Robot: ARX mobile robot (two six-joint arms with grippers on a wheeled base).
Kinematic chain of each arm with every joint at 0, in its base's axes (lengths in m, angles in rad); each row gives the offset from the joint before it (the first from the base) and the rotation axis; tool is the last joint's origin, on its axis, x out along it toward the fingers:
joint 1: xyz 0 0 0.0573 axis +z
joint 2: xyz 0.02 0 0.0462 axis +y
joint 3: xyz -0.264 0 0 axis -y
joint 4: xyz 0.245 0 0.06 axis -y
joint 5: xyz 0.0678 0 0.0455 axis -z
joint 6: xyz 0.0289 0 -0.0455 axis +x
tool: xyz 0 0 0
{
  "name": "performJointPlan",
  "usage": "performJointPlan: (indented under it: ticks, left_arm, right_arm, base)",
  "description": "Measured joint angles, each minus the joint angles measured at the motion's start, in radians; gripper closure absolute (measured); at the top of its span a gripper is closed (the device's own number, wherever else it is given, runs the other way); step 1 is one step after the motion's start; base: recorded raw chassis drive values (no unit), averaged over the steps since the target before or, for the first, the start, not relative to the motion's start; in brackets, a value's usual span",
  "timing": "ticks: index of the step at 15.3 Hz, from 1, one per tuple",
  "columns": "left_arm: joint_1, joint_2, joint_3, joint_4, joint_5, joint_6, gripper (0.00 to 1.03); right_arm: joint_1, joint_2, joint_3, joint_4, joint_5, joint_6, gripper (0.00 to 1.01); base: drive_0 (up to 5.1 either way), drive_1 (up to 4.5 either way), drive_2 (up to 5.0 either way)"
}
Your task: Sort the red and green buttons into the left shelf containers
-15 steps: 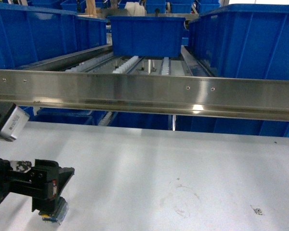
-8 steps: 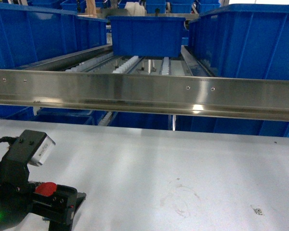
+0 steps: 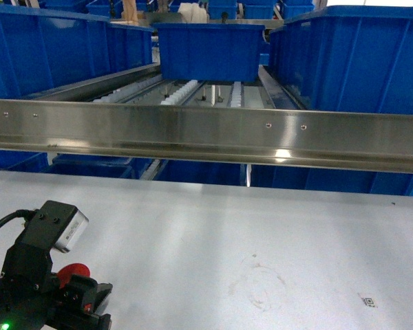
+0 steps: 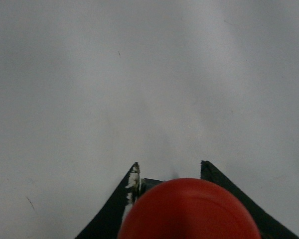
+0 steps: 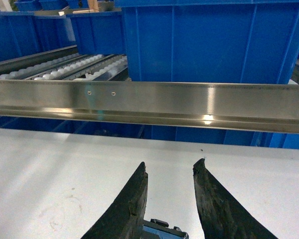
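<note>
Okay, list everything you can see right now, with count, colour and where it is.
Red button: one, red cap, between the left gripper's fingers at the table's near left.
Blue bins: several, bright blue, on the shelf behind the rail; exact count unclear.
Steel rail: one, silver, across the shelf front.
Roller tracks: white, under the middle bin.
Table: one, pale grey, scuffed near the middle.
Left gripper: black, closing on the red button.
Right gripper: black, shut on an object, over the table, facing the rail.
</note>
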Motion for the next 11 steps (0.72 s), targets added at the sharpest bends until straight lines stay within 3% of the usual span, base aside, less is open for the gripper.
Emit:
performJointPlan:
  ticks: [1, 4, 8, 11]
  left_arm:
    - [-0.001, 0.000, 0.000, 0.000, 0.000, 0.000, 0.74]
    - [0.002, -0.049, -0.033, -0.009, -0.003, 0.008, 0.75]
    - [0.056, -0.403, -0.129, -0.008, 0.042, 0.015, 0.75]
    - [0.047, -0.782, -0.225, -0.127, 0.049, -0.045, 0.75]
  right_arm:
    - [0.000, 0.000, 0.000, 0.000, 0.000, 0.000, 0.75]
    - [0.000, 0.000, 0.000, 0.000, 0.000, 0.000, 0.75]
    - [0.000, 0.000, 0.000, 0.000, 0.000, 0.000, 0.75]
    - [0.000, 0.000, 0.000, 0.000, 0.000, 0.000, 0.75]
  base:
    - [0.0, 0.00, 0.0]
    - [0.0, 0.00, 0.0]
    - [0.0, 0.00, 0.0]
    - [0.0, 0.00, 0.0]
